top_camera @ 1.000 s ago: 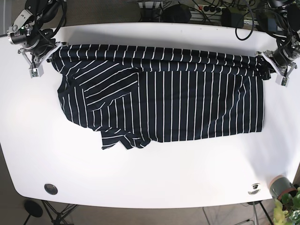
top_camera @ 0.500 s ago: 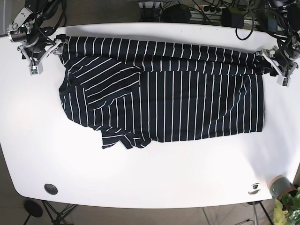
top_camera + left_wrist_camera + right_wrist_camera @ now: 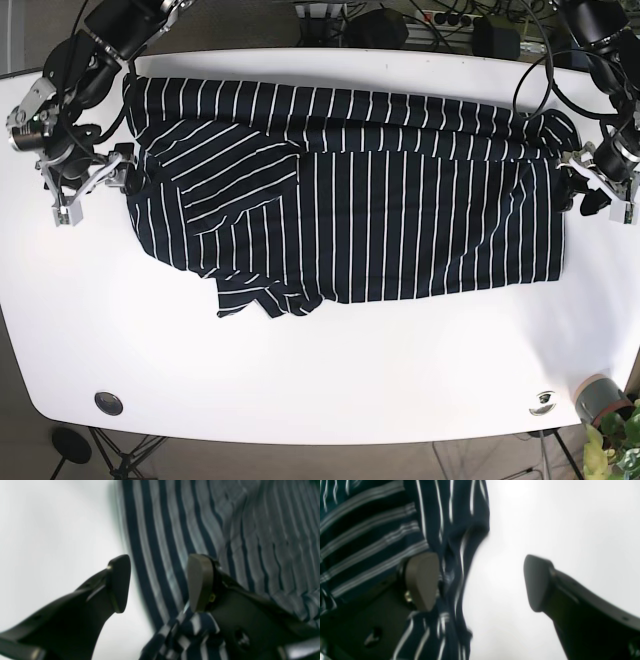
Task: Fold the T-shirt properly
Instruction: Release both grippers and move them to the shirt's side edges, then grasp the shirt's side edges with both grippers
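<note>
T-shirt (image 3: 350, 195): navy with white stripes, lying spread across the white counter (image 3: 320, 380), top edge bunched in folds along the far side, one sleeve tucked over at the robot's right. Since half a second ago both arms have moved from the far corners to the shirt's side edges. Right gripper (image 3: 92, 183) spread wide and left gripper (image 3: 592, 193) partly open: each with one finger above the cloth edge, the other over bare counter, nothing pinched.

Your T-shirt (image 3: 380, 210) is dark navy with thin white stripes. The desk (image 3: 330, 380) beneath it is plain white.
</note>
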